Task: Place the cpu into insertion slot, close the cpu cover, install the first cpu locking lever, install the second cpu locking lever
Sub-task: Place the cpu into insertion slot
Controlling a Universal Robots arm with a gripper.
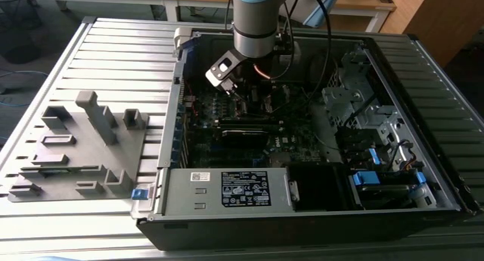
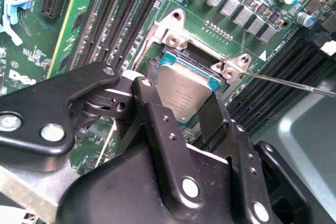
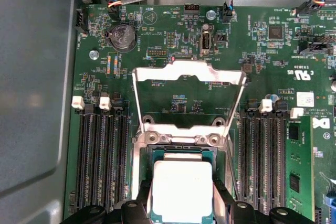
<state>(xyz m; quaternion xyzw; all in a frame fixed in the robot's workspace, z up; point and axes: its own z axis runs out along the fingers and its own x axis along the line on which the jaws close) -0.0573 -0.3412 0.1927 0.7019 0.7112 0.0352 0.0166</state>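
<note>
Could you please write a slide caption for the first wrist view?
The gripper holds the cpu over the insertion slot, with the cpu cover raised open and memory slots on both sides.

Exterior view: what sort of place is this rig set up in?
Probably a lab or workshop: an opened computer case lies on a slatted metal table, a grey fixture block beside it, wooden desks behind. The gripper holds the cpu over the insertion slot.

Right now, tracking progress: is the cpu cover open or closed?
Open: the cpu cover is swung back from the insertion slot, leaving it uncovered.
</note>
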